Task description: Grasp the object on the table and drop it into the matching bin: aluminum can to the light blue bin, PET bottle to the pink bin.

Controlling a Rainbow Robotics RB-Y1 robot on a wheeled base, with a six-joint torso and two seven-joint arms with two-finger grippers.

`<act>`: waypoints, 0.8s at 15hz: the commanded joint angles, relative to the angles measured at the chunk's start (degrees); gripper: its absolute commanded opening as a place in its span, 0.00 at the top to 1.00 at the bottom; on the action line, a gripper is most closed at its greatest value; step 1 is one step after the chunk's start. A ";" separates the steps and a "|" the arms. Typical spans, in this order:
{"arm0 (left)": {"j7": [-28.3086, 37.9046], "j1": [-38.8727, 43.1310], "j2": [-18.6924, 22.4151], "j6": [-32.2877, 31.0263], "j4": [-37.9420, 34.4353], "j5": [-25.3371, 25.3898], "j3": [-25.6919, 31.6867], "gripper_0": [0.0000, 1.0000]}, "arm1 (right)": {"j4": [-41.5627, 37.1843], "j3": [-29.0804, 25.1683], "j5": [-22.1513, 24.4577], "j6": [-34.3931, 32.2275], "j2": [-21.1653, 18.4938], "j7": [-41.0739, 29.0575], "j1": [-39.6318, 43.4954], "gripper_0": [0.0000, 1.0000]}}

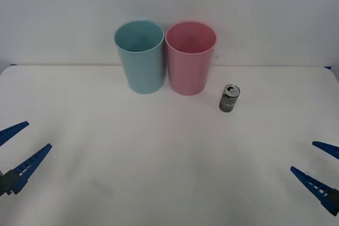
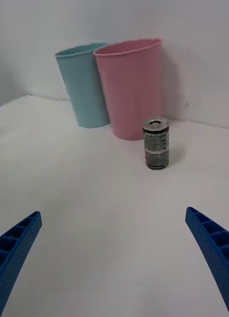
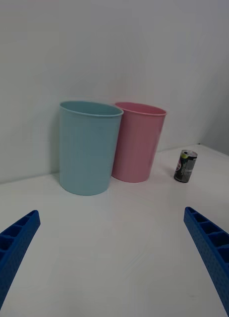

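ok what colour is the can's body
Dark grey-black can with a silver top, clearest in the right wrist view.

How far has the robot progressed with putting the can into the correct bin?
Nothing is done yet. The small dark metal can with a silver top stands upright on the white table, beside the tall pink plastic bin. In hand: nothing; the left gripper and right gripper are open and far from the can. Left to do: grasp the can and drop it into the tall light blue plastic bin.
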 commanded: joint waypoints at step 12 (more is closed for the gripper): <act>0.00 0.00 0.00 0.00 0.00 0.00 0.00 0.00 | 0.06 -0.53 -0.82 -0.12 0.72 0.11 -1.16 0.00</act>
